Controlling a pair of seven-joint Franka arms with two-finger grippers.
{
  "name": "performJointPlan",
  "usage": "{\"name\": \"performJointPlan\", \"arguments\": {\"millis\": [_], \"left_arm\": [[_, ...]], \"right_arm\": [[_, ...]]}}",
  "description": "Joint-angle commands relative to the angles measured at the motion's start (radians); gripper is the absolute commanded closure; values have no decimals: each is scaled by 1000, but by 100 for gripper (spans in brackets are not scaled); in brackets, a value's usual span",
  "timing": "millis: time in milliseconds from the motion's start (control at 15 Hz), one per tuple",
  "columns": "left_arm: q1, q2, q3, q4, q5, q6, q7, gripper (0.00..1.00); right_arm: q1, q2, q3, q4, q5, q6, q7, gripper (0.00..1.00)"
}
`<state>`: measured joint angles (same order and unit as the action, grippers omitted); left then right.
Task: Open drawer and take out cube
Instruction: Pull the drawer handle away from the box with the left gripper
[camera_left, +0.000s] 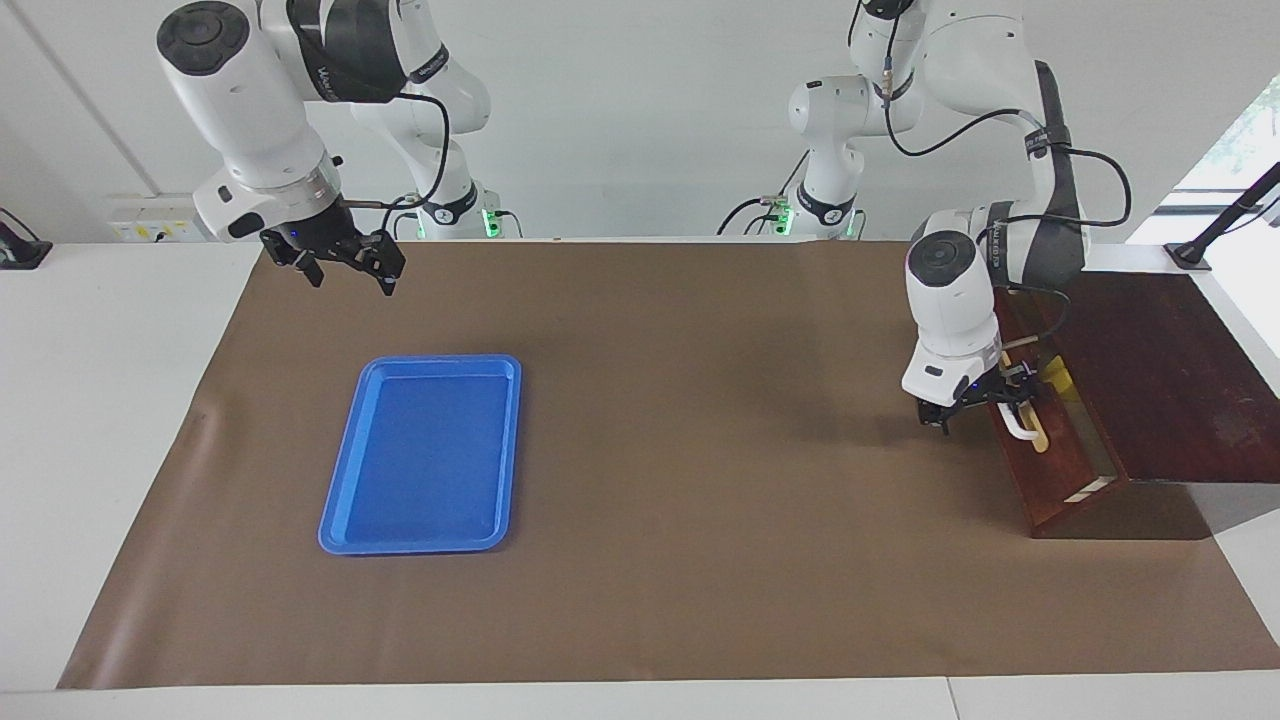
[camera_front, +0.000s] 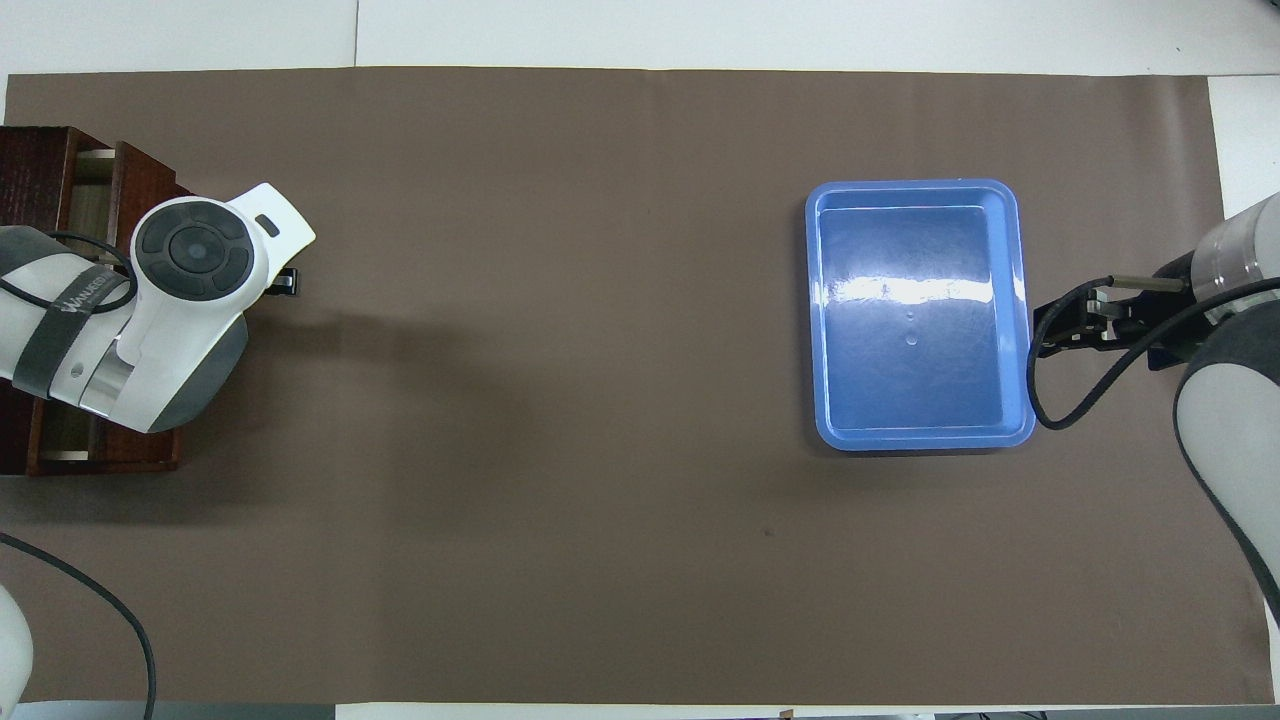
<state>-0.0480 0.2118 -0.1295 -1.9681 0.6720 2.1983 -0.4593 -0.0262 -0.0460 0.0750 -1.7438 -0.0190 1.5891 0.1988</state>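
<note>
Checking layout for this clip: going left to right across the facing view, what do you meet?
Right tool hanging above the mat, blue tray, left tool at the handle, drawer pulled partly open, dark cabinet.

Left gripper (camera_left: 975, 405) is at the white handle (camera_left: 1018, 424) of the drawer (camera_left: 1055, 470), and the drawer stands partly open from the dark cabinet (camera_left: 1170, 370). A bit of yellow, the cube (camera_left: 1058, 377), shows inside. Right gripper (camera_left: 340, 262) waits in the air, fingers apart, over the brown mat (camera_left: 680, 450) near the blue tray (camera_left: 425, 455).
</note>
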Motion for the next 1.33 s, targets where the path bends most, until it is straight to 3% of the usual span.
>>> {"name": "performJointPlan", "arguments": {"millis": [0, 467, 1000, 1267], "left_arm": [[-56, 20, 2, 29, -80, -8, -27, 0], [-142, 41, 4, 109, -202, -88, -76, 0], [-156, 40, 4, 129, -223, -113, -85, 0], [-144, 60, 7, 360, -349, -307, -84, 0]], "right_arm": [[-21, -17, 14, -11, 5, -8, -15, 0], [-21, -17, 12, -11, 5, -8, -15, 0], [-21, -18, 12, -11, 5, -9, -18, 0], [-43, -14, 12, -11, 7, 9, 7, 0]]}}
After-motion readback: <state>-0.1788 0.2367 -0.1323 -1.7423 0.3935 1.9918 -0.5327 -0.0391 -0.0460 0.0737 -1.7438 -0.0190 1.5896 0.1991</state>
